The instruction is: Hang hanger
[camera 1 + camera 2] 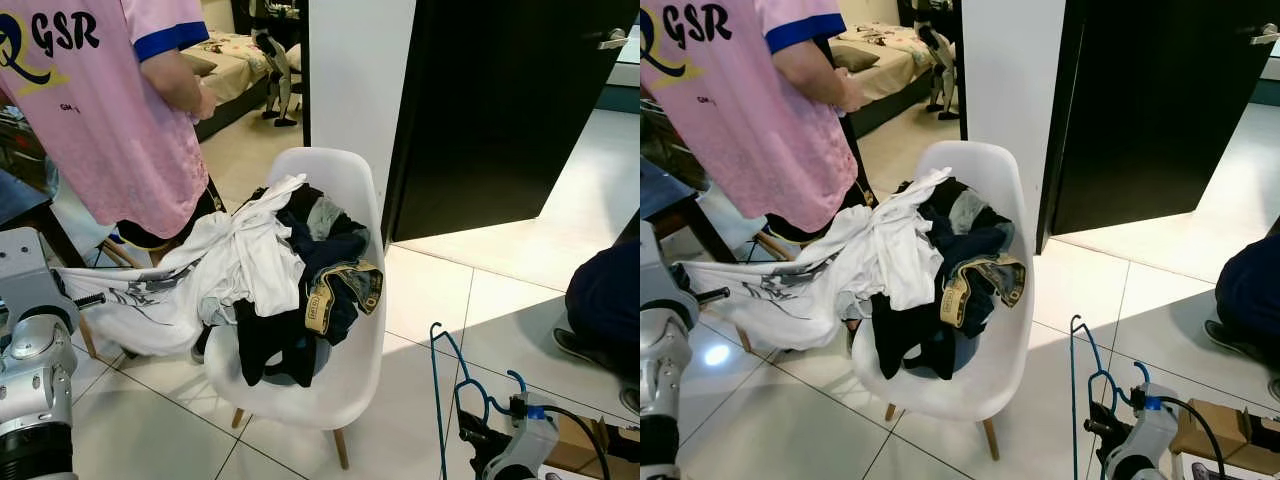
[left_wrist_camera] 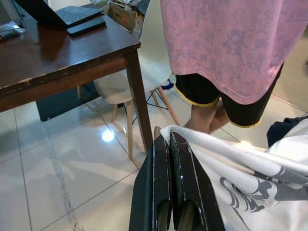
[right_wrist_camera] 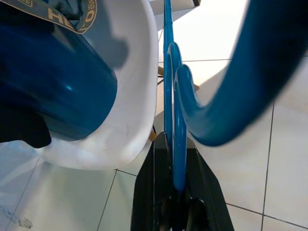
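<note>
Blue hanger pinched in my right fingers, low beside the white chair.

Head view: the hanger stood upright by the chair. Right wrist view: my right gripper was clamped on thin, stiff, probably slippery wire; gripping near the hook seemed wisest. Left wrist view: my left gripper was closed, touching a white shirt.

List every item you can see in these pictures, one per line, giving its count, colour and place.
Moulded plastic chair: one, white, centre of tiled floor.
Clothes heap: one, dark and white, piled on the chair seat.
Printed white garment: one, stretched from the heap to the left gripper.
Thin wire hanger: one, blue, in the right gripper.
Door: one, black, behind the chair.
Wooden table: one, brown, carrying a laptop.
Person in pink shirt: one, beside the chair.
Left gripper: shut on the garment.
Right gripper: shut on the hanger.
</note>
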{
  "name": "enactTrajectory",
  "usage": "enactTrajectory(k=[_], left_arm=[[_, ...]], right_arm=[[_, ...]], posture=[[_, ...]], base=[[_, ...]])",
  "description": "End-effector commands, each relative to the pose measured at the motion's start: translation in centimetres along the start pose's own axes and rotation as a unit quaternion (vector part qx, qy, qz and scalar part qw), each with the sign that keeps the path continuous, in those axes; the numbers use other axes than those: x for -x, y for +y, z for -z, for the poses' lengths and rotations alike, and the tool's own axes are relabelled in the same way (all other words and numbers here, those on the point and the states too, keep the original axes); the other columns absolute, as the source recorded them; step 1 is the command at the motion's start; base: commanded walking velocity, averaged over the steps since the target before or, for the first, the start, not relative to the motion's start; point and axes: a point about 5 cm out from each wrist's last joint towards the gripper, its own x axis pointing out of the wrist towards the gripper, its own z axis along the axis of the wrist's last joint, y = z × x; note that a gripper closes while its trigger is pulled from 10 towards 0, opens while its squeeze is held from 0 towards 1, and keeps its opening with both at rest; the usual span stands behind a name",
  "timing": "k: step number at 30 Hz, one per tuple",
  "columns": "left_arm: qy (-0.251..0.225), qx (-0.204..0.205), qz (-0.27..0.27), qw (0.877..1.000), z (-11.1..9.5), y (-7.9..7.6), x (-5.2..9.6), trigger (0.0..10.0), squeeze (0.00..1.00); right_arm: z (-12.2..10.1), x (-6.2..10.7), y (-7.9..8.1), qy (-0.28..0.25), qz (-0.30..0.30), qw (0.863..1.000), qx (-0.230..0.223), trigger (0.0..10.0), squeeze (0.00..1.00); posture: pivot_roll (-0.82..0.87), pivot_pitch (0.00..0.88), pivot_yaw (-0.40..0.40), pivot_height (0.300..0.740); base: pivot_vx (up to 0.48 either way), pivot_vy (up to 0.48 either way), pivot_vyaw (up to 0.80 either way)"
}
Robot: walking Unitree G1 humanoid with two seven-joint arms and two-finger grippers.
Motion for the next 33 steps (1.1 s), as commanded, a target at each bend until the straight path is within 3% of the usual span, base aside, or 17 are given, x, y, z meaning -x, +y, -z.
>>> enactTrajectory(k=[1,2,3,4,12,15,16,17,18,20,21,22,23,25,28,30,33], left_arm=[[0.01,-0.013,-0.01,1.0,0.8,0.4,0.1,0.0,0.04],[0.019,-0.02,-0.019,0.999,1.4,0.8,0.1,4.3,1.0],[0.019,-0.02,-0.019,0.999,1.4,0.8,0.1,4.3,1.0],[0.025,-0.027,-0.027,0.999,1.7,1.0,0.1,10.0,1.0],[0.0,-0.05,-0.031,0.998,0.6,0.9,0.0,10.0,1.0],[-0.069,-0.077,0.004,0.995,-2.0,-1.0,0.4,10.0,1.0],[-0.11,-0.078,0.052,0.989,-3.3,-2.8,0.9,10.0,1.0],[-0.11,-0.078,0.052,0.989,-3.3,-2.8,0.9,10.0,1.0],[-0.152,-0.079,0.097,0.98,-4.6,-4.8,1.7,10.0,1.0],[-0.152,-0.079,0.097,0.98,-4.6,-4.8,1.7,10.0,1.0],[-0.178,-0.079,0.125,0.973,-5.4,-5.9,2.4,10.0,1.0],[-0.193,-0.035,0.226,0.954,-6.3,-9.9,4.6,10.0,0.0],[-0.193,-0.035,0.226,0.954,-6.3,-9.9,4.6,10.0,0.0],[-0.192,-0.004,0.285,0.939,-6.4,-12.3,6.2,10.0,0.0],[-0.189,0.001,0.314,0.93,-6.1,-13.5,7.2,10.0,0.0],[-0.178,0.011,0.361,0.915,-5.3,-15.5,8.9,10.0,0.0],[-0.174,0.015,0.383,0.907,-5.1,-16.4,9.9,10.0,0.0]], right_arm=[[0.1,0.0,0.0,-0.003,0.003,1.0,-0.007,10.0,0.0],[0.1,0.0,0.0,-0.003,0.003,1.0,-0.007,10.0,0.0],[0.1,0.0,0.0,-0.003,0.003,1.0,-0.007,10.0,0.0],[0.1,0.0,0.0,-0.003,0.003,1.0,-0.007,10.0,0.0],[0.0,0.0,0.0,-0.003,0.002,1.0,-0.007,10.0,0.0],[-0.1,-0.1,-0.1,-0.003,0.003,1.0,-0.007,10.0,0.0],[-0.1,-0.1,-0.1,-0.003,0.003,1.0,-0.006,10.0,0.0],[-0.1,-0.1,-0.1,-0.003,0.003,1.0,-0.006,10.0,0.0],[-0.1,-0.1,-0.1,-0.003,0.002,1.0,-0.006,10.0,0.0],[-0.1,-0.1,-0.1,-0.003,0.002,1.0,-0.006,10.0,0.0],[-0.1,-0.1,-0.1,-0.003,0.002,1.0,-0.006,10.0,0.0],[-0.2,-0.1,-0.1,-0.003,0.002,1.0,-0.004,10.0,0.0],[-0.2,-0.1,-0.1,-0.003,0.002,1.0,-0.004,10.0,0.0],[-0.2,-0.2,-0.1,-0.004,0.002,1.0,-0.003,10.0,0.0],[-0.2,-0.2,-0.1,-0.004,0.003,1.0,-0.004,10.0,0.0],[0.0,-0.2,-0.1,0.001,0.006,1.0,-0.011,10.0,0.0],[0.0,-0.2,-0.1,0.004,0.008,1.0,-0.013,10.0,0.0]], posture=[[-0.02,0.0,0.042,0.74],[-0.02,0.0,0.041,0.74],[-0.02,0.0,0.041,0.74],[-0.02,0.0,0.04,0.74],[-0.02,0.0,0.036,0.74],[-0.01,0.0,0.034,0.74],[-0.01,0.0,0.031,0.74],[-0.01,0.0,0.031,0.74],[-0.01,0.0,0.031,0.74],[-0.01,0.0,0.031,0.74],[-0.01,0.0,0.031,0.74],[-0.02,0.0,0.03,0.74],[-0.02,0.0,0.03,0.74],[-0.02,0.0,0.032,0.74],[-0.02,0.0,0.035,0.74],[-0.03,0.0,0.037,0.74],[-0.02,0.0,0.037,0.74]], base=[[0.0,0.0,0.0],[0.0,0.0,0.0],[0.0,0.0,0.0],[0.0,0.0,0.0],[0.0,0.0,0.0],[0.0,0.0,0.0],[0.0,0.0,0.0],[0.0,0.0,0.0],[0.0,0.0,0.0],[0.0,0.0,0.0],[0.0,0.0,0.0],[0.0,0.0,0.0],[0.0,0.0,0.0],[0.0,0.0,0.0],[0.0,0.0,0.0],[0.268,0.0,-0.22],[0.296,0.0,-0.68]])
